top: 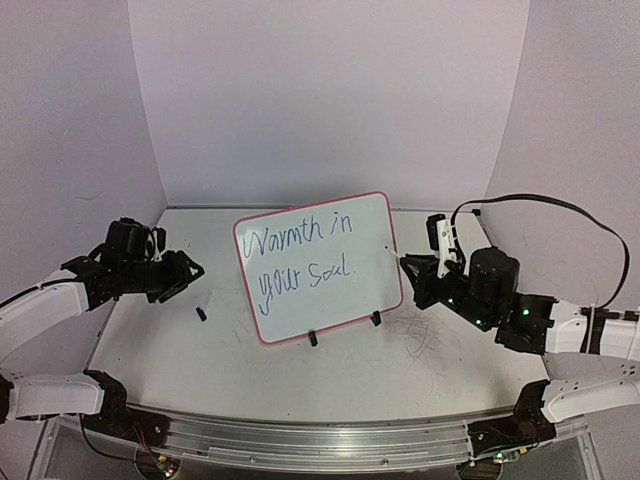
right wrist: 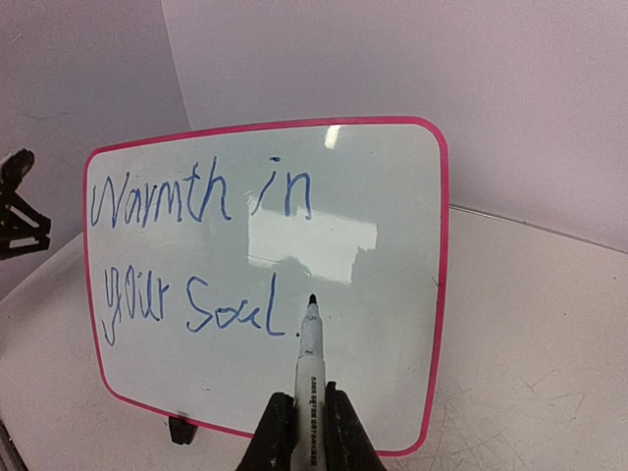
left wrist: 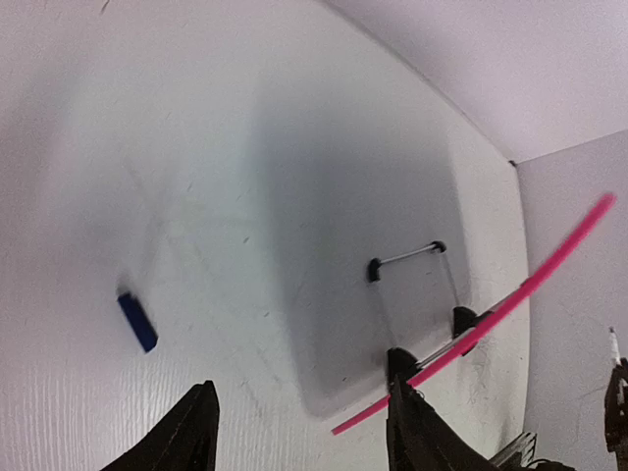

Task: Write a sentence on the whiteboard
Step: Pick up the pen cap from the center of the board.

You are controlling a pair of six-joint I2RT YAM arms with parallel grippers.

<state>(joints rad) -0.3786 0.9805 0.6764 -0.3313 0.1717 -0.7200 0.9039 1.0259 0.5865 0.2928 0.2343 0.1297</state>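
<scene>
whiteboard: the whiteboard [top: 330, 300] stood tilted back on its wire stand [left wrist: 407, 257] at mid-table, its face turned toward the arms, probably so the pen arm could reach it squarely.
sentence: the sentence [right wrist: 211, 201] filled two lines in blue script, "warmth in your soul", and read as finished.
right gripper: the right gripper [right wrist: 311, 424] had its fingers closed tight round the marker [right wrist: 311, 343], which was held upright, tip just right of the last word, close to the board; contact could not be told.
left gripper: the left gripper [left wrist: 301, 378] hung left of the board and apart from it, fingers spread roughly halfway with nothing between them.
blue cap: a small blue cap [left wrist: 137, 322], likely the marker's, lay on the table [top: 440, 365] below that hand.
judgement: writing seemed done; capping looked next.
</scene>
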